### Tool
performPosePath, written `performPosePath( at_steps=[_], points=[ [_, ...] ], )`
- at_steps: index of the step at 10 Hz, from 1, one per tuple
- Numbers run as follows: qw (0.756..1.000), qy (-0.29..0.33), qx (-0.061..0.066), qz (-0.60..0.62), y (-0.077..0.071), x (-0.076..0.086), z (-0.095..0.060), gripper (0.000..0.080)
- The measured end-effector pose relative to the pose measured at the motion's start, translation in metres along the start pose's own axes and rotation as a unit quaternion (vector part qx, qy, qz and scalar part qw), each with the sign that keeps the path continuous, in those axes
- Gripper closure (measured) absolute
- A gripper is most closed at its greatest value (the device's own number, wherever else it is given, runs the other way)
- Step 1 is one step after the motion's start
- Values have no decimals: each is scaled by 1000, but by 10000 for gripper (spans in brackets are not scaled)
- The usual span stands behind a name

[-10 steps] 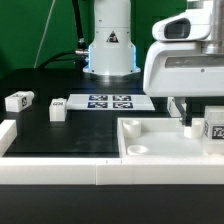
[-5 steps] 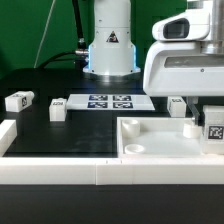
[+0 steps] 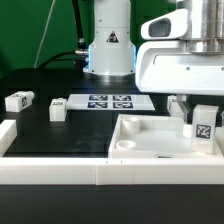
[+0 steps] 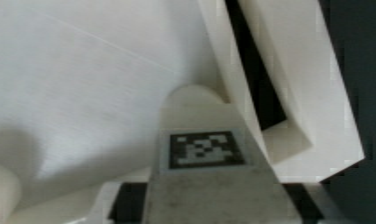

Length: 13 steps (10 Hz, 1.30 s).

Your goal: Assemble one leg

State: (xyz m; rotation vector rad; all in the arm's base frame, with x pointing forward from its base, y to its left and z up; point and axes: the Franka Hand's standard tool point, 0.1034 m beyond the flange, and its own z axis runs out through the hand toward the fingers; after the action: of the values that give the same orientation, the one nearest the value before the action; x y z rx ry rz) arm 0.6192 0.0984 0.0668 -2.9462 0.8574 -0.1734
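My gripper (image 3: 201,116) is shut on a leg (image 3: 203,132), a small white post with a black-and-white tag, held upright over the right side of the large white tray-like part (image 3: 150,143). In the wrist view the leg (image 4: 206,150) stands out from between the two black fingers (image 4: 142,204), with the tray's floor (image 4: 78,80) below it. My gripper (image 4: 211,208) grips the leg's near end. Two more legs (image 3: 18,101) (image 3: 57,108) lie on the black table at the exterior view's left.
The marker board (image 3: 105,101) lies flat in front of the robot base (image 3: 108,50). Another small white part (image 3: 177,105) sits behind the tray. A white raised rim (image 3: 12,135) borders the table's front left.
The gripper has closed on the leg and shifted slightly toward the exterior view's left. The leg still stands upright over the tray.
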Motion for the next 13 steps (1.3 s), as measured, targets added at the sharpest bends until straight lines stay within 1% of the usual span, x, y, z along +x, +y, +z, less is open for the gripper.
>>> performPosePath(
  at_steps=[3,4,5,6,7,8,9,13],
  points=[
    [998,8,-7,65,9,4,0,501],
    [998,9,-10,68,12,5,-1,496],
    [998,9,-10,67,11,5,0,496],
    [998,9,-10,67,11,5,0,337],
    [998,9,-10,67,11,5,0,217],
    [998,9,-10,67,11,4,0,217],
    [998,9,-10,67,12,4,1,162],
    [998,8,-11,67,12,4,1,151]
  ],
)
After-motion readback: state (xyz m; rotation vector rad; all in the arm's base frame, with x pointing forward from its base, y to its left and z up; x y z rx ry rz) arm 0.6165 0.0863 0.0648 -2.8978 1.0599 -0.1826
